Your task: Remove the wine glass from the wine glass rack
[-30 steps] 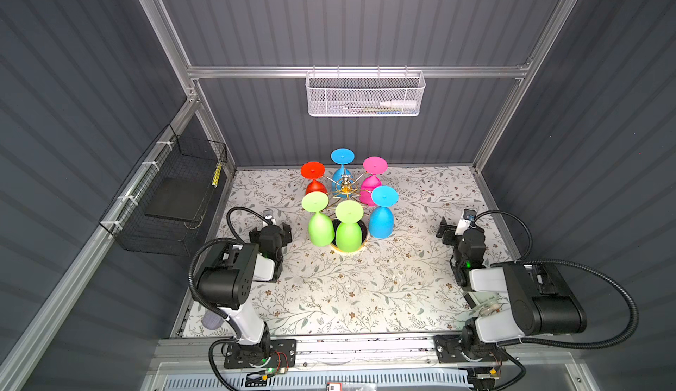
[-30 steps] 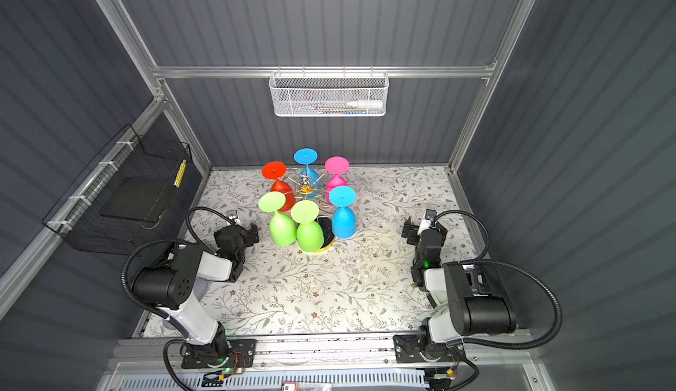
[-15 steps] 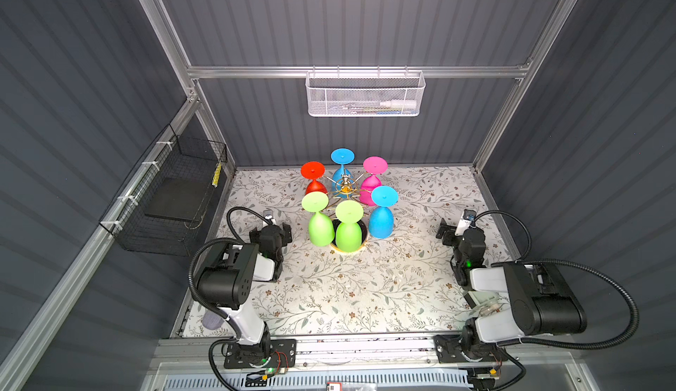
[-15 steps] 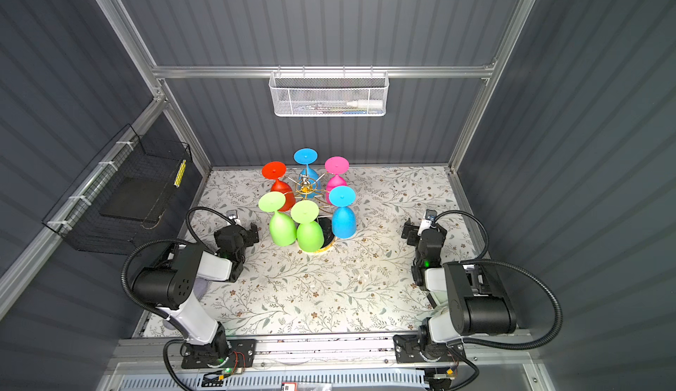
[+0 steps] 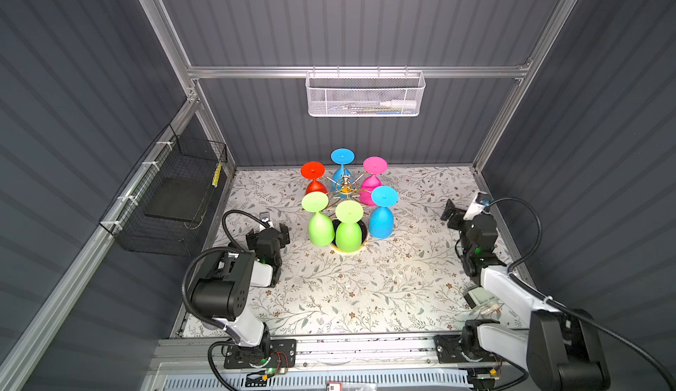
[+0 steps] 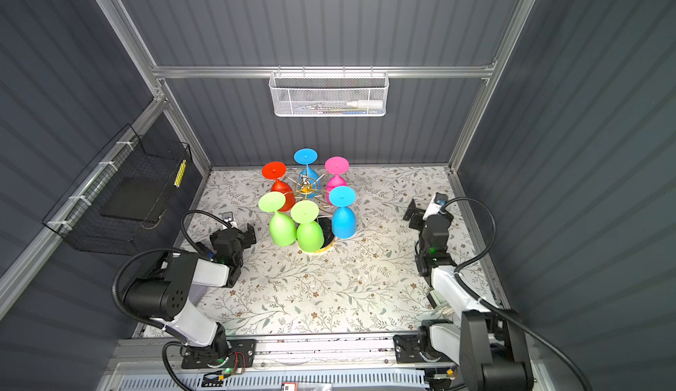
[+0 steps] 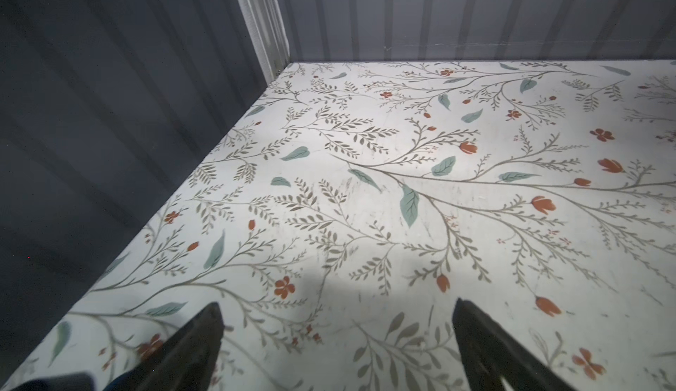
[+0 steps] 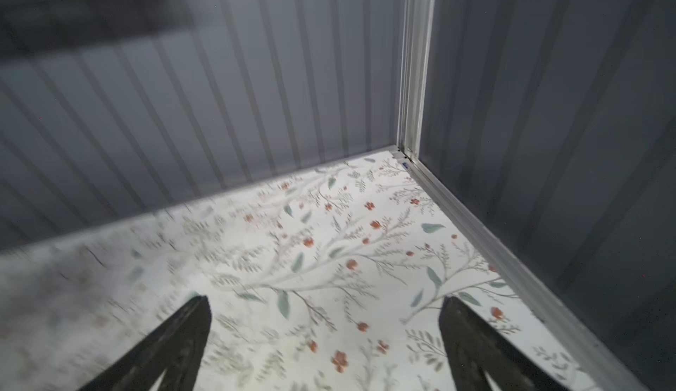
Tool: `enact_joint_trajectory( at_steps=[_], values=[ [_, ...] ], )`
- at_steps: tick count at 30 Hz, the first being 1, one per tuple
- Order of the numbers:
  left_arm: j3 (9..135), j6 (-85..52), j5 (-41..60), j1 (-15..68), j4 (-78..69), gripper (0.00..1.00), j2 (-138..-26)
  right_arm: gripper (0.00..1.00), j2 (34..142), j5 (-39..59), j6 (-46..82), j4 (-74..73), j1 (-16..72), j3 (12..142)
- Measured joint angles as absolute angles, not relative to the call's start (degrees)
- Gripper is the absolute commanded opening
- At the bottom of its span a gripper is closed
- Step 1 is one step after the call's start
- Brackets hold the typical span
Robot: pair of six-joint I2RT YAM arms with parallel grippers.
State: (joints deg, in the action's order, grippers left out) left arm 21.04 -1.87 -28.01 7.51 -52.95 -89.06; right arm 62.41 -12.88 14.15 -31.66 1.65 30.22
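Note:
The wine glass rack [image 5: 345, 185] [image 6: 305, 185], gold wire on a dark round base [image 5: 364, 231], stands at the back middle of the floral table. Several coloured wine glasses hang upside down from it: two green [image 5: 321, 227] [image 5: 348, 235] and a blue [image 5: 381, 221] at the front, red [image 5: 314, 187], blue and pink [image 5: 368, 188] behind. My left gripper [image 5: 270, 232] [image 7: 336, 303] is open and empty, low over the table left of the rack. My right gripper [image 5: 461, 212] [image 8: 327, 297] is open and empty, far right of the rack near the side wall.
A white mesh basket [image 5: 365, 95] hangs on the back wall above the rack. A black wire basket [image 5: 172, 202] is fixed to the left wall beside the left arm. Grey walls enclose the table [image 5: 365, 283] on three sides.
The right arm has stretched out, carrying its gripper up and toward the back right corner; its wrist view is blurred. The left arm has moved slightly, and the glasses are still.

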Motion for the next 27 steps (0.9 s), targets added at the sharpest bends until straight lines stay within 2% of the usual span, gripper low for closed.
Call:
enact_joint_trajectory(
  at_steps=[5,8,12,18,22,27],
  values=[
    [23.77,-7.46,-31.66,7.51,-41.01,1.00,-71.50,0.98,55.59,-1.83,22.92,-27.46,-0.38,33.15],
    [26.26,-9.87,-31.88,7.51,-34.83,1.00,-63.46,0.90,56.03,5.58,26.61,-24.64,-0.58,33.78],
    [27.99,-12.03,-28.45,7.51,-26.79,1.00,-56.23,0.78,59.46,16.08,29.78,-16.29,-0.56,40.88],
    [34.68,-13.39,-18.61,7.51,-14.41,0.99,-52.58,0.71,60.16,27.53,36.03,-12.58,-0.32,47.24],
    [39.66,-13.34,-11.49,7.51,-9.37,1.00,-52.51,0.67,59.86,31.97,39.97,-10.70,0.82,47.57],
    [42.02,-13.34,-7.73,7.51,-6.52,0.99,-52.29,0.65,60.73,35.00,42.54,-7.27,4.95,49.98]
  ],
)
